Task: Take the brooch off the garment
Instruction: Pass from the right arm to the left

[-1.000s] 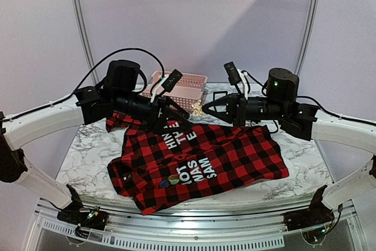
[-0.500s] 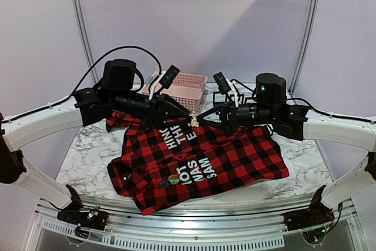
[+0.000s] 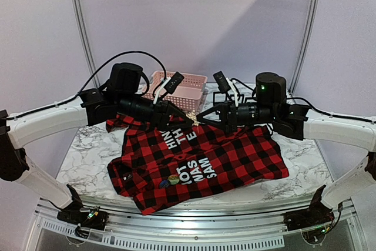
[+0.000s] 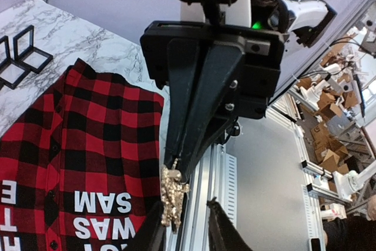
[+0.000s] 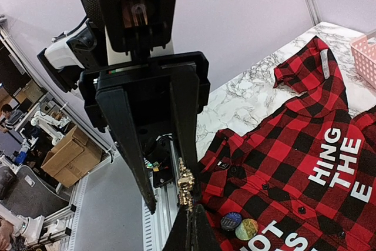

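Horizontally, tip to tip over the garment [image 3: 235,157] — right gripper [image 5: 191,218] pinches the brooch [image 5: 185,189], left gripper [image 4: 185,207] spread around it.

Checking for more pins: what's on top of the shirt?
Two round badges near the lettering on the shirt; far edge hidden under the arms.
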